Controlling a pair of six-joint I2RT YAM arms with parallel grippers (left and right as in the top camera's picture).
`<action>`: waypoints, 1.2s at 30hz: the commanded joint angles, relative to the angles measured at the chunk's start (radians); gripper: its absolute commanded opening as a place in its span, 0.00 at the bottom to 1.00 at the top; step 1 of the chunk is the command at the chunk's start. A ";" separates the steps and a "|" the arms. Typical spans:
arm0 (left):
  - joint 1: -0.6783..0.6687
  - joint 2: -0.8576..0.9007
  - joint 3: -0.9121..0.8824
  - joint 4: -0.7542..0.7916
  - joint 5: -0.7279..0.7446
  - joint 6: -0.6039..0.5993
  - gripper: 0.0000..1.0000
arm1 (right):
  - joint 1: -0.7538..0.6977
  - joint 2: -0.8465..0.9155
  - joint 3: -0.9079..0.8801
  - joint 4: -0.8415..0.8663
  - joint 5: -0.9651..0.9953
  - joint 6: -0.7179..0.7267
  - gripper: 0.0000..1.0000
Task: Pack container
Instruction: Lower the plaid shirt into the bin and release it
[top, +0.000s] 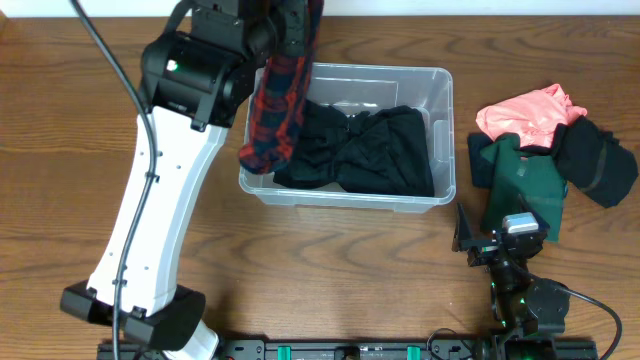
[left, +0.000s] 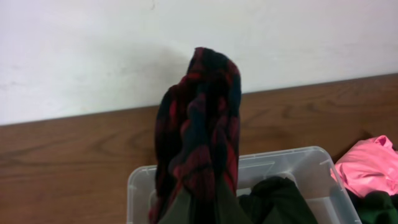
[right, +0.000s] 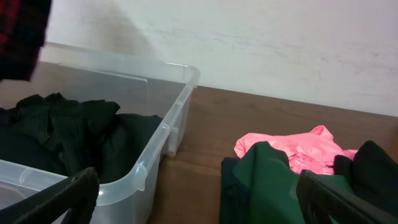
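- Left gripper (top: 285, 22): raised near the far edge of the bench (top: 330, 265), left of centre. Its fingertips are buried in fabric. A plaid cloth (top: 278, 105) hangs from it, so it is judged clamped on that cloth.
- Plaid cloth: red and dark check, bunched, dangling over the left end of the bin (top: 350, 198). In the overhead view the lower hem overlaps the left rim. Whether it falls inside or outside the wall cannot be told.
- Bin: clear plastic, at mid-bench toward the far edge, long side parallel to it. It is upright and has no lid.
- Black garment (top: 375, 150): already inside, spread over most of the floor. The left end is less full.
- Loose pile near the right edge, well apart from the bin: pink cloth (top: 530, 110) farthest back, green cloth (top: 525, 180) in front of it with a navy one under it, black cloth (top: 600, 160) at the right.
- Right gripper (top: 485, 240): low near the front edge, right of centre, just short of the green cloth. Its fingers are spread wide and hold nothing.
- Step in hand (judged): dropping the plaid cloth into the bin. Packing is about midway, with at least four items still out.
- Next move calls for: carrying the cloth rightward until the hem clears the left rim, lowering it onto the black garment, then opening. Risk: the hem drapes over the wall.
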 joint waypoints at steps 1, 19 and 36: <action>-0.009 0.001 -0.002 0.006 -0.015 -0.032 0.06 | -0.006 -0.006 -0.004 -0.001 0.003 -0.013 0.99; -0.111 0.014 -0.003 -0.065 -0.140 0.022 0.06 | -0.006 -0.006 -0.004 -0.001 0.003 -0.013 0.99; -0.111 0.009 -0.003 -0.092 -0.334 0.026 0.06 | -0.006 -0.006 -0.004 -0.001 0.003 -0.013 0.99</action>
